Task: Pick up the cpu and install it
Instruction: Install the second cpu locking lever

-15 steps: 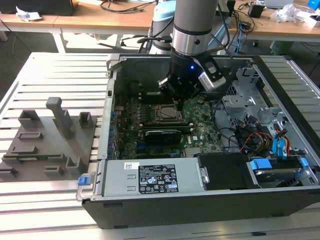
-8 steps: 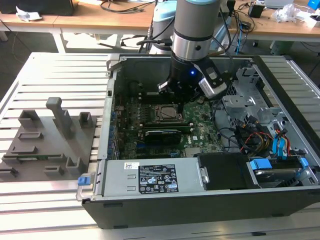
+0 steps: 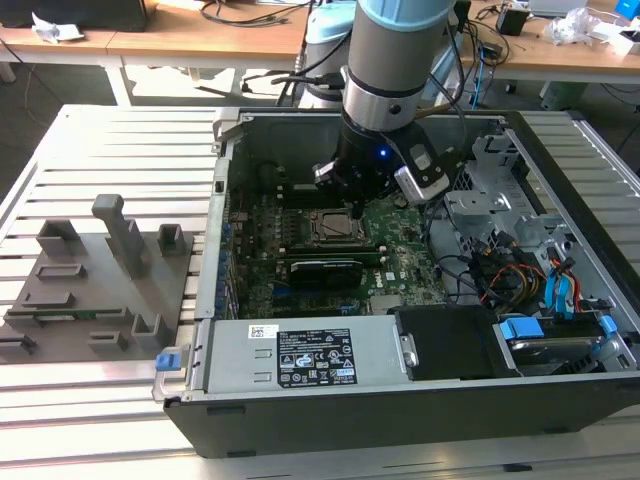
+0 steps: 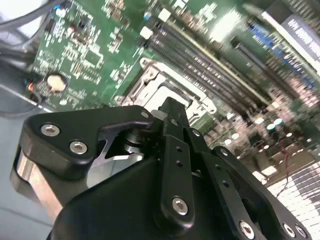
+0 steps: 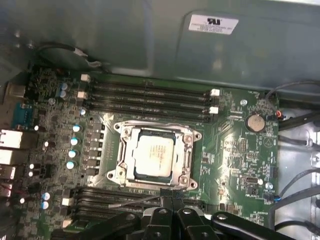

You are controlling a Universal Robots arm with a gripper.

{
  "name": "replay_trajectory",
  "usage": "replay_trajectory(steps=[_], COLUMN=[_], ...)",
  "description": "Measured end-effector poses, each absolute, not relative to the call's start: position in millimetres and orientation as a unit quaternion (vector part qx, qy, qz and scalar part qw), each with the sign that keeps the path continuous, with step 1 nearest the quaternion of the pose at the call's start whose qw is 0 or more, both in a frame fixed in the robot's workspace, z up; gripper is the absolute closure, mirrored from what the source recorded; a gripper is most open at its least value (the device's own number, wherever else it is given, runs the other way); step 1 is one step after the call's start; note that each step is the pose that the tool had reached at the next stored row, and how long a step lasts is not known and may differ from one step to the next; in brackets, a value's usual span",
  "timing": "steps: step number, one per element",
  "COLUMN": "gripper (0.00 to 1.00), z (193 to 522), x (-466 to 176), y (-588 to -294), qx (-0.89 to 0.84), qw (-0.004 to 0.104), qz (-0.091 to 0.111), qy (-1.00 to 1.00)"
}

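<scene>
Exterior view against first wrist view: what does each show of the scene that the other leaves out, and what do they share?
The exterior view alone takes in the whole computer case, the grey fixture tray on the slatted table toward that view's left, and the arm above the motherboard. The first wrist view alone gives the coin cell battery. Both share the green motherboard, the socket and the gripper near it.

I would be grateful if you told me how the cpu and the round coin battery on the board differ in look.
The cpu is square; the coin battery is round. The cpu looks larger than the battery. The cpu sits inside a metal socket frame mid-board; the battery sits near the board's edge, with no such frame. Both have pale, shiny metal tops and lie flat on the green board.
</scene>
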State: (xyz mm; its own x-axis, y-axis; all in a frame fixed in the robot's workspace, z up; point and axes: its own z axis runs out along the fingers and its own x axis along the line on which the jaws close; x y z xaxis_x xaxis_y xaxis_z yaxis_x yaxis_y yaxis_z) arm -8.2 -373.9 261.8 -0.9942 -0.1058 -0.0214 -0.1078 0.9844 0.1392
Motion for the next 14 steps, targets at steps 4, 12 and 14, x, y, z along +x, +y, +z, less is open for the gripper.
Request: replay_trajectory(steps=[4,12,14], gripper=[0.89,0.89,0.89], z=[260.2,247.1,244.2], x=[-14.0,-23.7,-26.6], y=[-382.2,-391.3,-391.2], qx=[-0.054,-0.054,-0.054], qw=[0.007,0.007,0.007], qz=[0.072,0.073,0.077], qy=[0.996,0.996,0.996])
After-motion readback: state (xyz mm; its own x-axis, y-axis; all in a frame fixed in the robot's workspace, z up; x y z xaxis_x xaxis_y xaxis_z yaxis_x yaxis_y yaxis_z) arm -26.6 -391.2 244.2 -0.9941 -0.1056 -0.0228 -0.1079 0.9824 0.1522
